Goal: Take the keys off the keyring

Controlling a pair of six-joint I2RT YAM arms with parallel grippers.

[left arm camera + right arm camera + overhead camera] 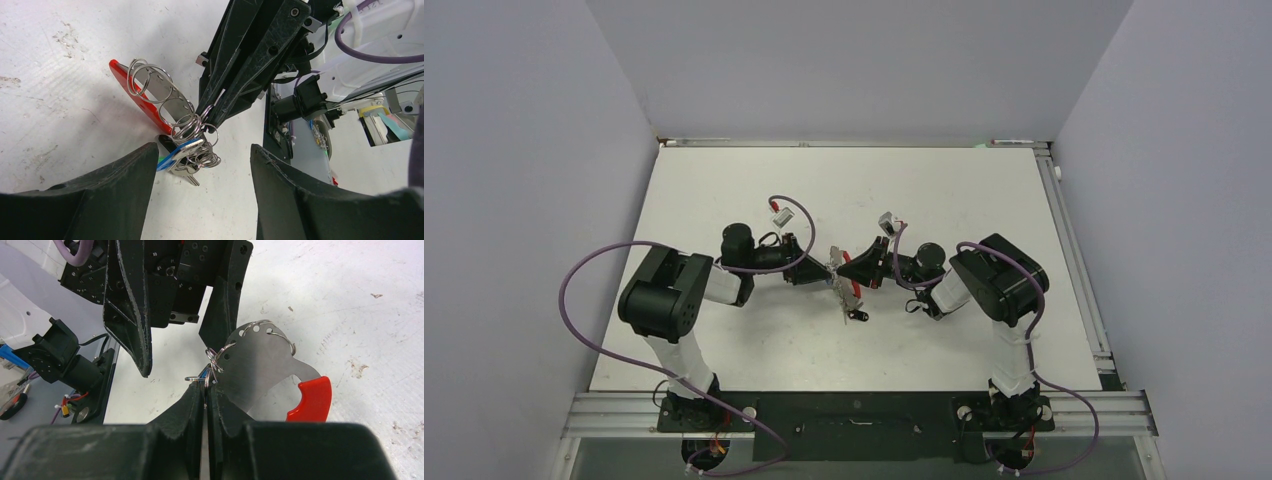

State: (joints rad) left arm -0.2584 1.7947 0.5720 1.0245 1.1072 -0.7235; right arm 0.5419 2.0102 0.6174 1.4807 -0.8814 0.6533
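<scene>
1. The right gripper (206, 390) is pressed together on the keyring (260, 365), at the edge where the small wire rings (187, 125) hang. I cannot tell if its pads hold the grey plate or only a wire. If only a wire, I think the keyring can swing or slip when I pull.
2. The keys (182, 157) hang in one tight bundle. I might catch several together, or a ring as well, and then nothing comes off.
3. The left gripper (202, 147) is spread wide and holds nothing. The keys lie between its fingers, held up above the table (60, 100).
4. The keyring stands tilted between both grippers, with its red end beside the right one.
</scene>
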